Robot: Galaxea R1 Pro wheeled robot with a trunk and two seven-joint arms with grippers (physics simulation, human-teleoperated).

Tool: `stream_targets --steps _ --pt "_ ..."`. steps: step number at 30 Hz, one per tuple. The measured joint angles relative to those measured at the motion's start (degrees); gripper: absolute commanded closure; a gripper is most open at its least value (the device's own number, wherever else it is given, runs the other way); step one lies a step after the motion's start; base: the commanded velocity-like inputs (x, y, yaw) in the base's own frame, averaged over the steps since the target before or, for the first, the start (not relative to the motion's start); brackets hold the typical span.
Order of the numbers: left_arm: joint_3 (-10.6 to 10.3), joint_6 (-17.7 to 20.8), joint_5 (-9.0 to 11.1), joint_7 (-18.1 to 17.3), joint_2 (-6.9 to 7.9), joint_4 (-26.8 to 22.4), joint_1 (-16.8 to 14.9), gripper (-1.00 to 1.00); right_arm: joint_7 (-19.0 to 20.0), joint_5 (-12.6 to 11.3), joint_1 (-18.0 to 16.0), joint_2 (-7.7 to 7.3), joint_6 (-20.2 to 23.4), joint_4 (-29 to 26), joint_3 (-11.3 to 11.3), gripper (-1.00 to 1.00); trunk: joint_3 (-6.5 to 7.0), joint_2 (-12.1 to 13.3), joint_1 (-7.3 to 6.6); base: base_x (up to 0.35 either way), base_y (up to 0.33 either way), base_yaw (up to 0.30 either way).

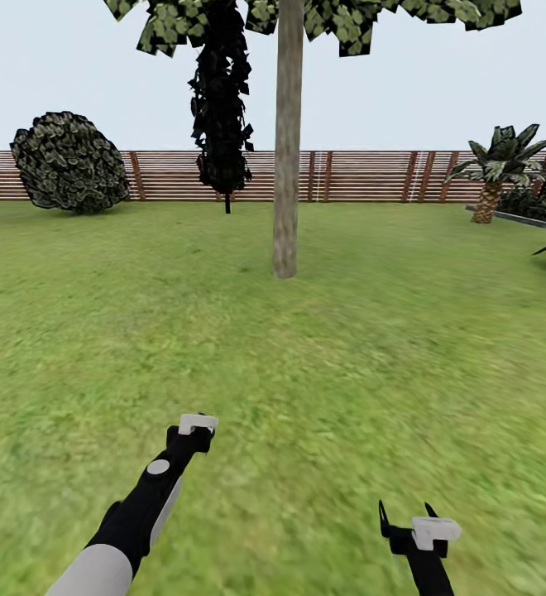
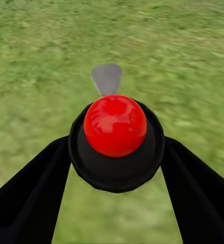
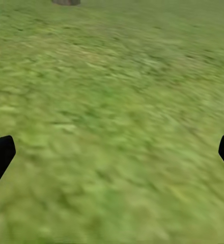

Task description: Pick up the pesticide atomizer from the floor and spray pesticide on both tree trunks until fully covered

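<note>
Facing lawn (image 1: 323,364), slat fence (image 1: 364,175) along far edge, tree trunk (image 1: 287,141) mid-lawn ahead. Left gripper (image 2: 114,152) clamped on pesticide atomizer (image 2: 115,126), red-topped, low over grass. Right gripper (image 1: 405,517) spread wide, holding nothing.

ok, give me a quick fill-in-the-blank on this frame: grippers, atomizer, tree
1. The left gripper is shut on the atomizer, whose round top is ____.
2. The right gripper holds nothing; its jaws stand ____.
3. The tree trunk rises from the ____ ahead of the robot.
4. Behind the trunk runs a slatted wooden ____.

Missing words: red; open; grass; fence
</note>
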Motion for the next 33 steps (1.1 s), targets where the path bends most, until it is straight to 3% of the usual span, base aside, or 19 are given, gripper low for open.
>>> stream_targets --steps 33 --pt "0.0 0.08 0.0 0.0 -0.17 0.0 0.0 1.0 0.0 0.0 0.0 0.0 0.0 0.03 0.0 -1.0 0.0 0.0 0.0 0.337 0.0 0.0"
